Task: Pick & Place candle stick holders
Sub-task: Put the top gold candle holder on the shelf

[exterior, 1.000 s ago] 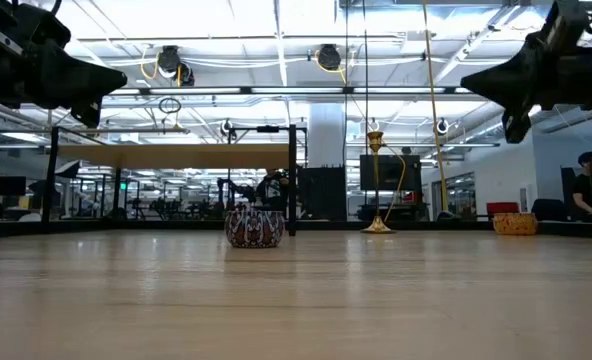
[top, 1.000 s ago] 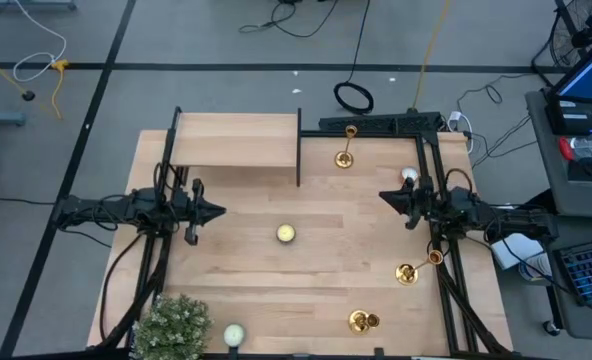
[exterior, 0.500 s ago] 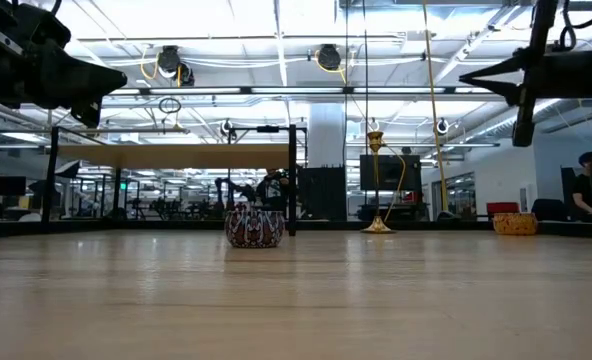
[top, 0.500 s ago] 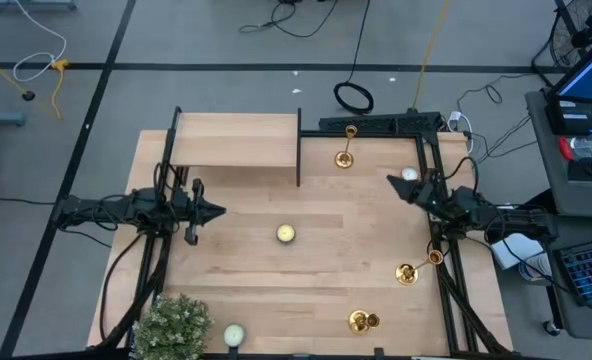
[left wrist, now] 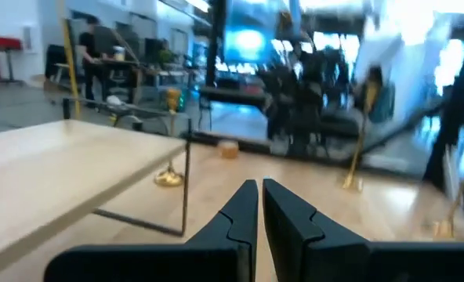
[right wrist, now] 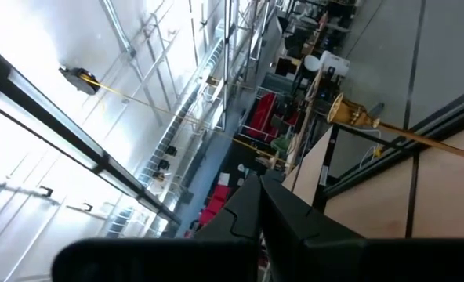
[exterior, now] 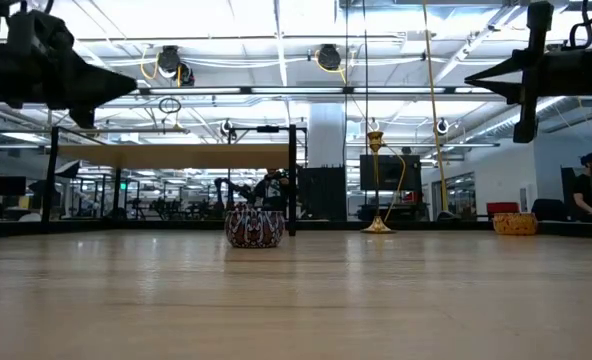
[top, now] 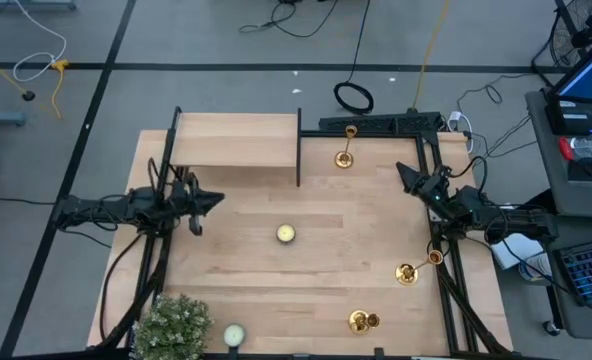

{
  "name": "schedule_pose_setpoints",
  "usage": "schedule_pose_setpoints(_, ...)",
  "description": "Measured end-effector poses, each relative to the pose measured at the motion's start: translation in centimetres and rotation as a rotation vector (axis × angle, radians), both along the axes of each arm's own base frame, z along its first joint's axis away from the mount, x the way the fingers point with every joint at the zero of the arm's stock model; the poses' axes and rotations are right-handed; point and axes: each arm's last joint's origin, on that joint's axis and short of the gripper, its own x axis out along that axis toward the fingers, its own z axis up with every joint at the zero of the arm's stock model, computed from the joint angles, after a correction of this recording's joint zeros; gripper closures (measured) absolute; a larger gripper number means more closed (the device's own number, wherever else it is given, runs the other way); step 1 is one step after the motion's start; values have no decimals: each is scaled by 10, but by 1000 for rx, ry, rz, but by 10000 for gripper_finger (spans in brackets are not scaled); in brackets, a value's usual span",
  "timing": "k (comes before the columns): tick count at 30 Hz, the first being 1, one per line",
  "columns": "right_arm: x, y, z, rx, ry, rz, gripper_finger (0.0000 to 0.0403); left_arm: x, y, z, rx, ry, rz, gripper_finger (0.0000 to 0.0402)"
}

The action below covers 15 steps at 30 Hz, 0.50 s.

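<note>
The wooden table (top: 326, 270) carries a raised shelf (top: 236, 140) at far left. Left gripper (top: 216, 198) and right gripper (top: 400, 170) hover clenched, grasping nothing. Three brass candle stick holders stand right: one far (top: 344, 150), one at the right edge (top: 410, 270), one near (top: 362, 320). A tealight (top: 286, 233) sits centre.

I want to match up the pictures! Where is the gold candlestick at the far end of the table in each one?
High view: far candlestick stands near the table's far edge, right of the raised wooden shelf.
Low view: it stands right of centre, at the table's far edge.
Left wrist view: it stands past the shelf's corner.
Right wrist view: it shows tilted, at the table's edge.
Shared landmark: the shelf's dark post, beside the candlestick.
</note>
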Motion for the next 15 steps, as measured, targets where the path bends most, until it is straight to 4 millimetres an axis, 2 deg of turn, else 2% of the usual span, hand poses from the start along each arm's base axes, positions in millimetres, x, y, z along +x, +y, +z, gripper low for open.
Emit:
schedule_pose_setpoints(7, 0, 0, 0, -12, 15, -3, 396, -7, 1, 26, -544, -403, -115, 376)
schedule_pose_setpoints(11, 0, 0, 0, -12, 16, -4, 396, -14, 4, 38, -695, -610, -103, 376)
schedule_pose_setpoints(15, 0, 0, 0, -30, 32, -9, 396, -19, 6, 44, -746, -711, -84, 376)
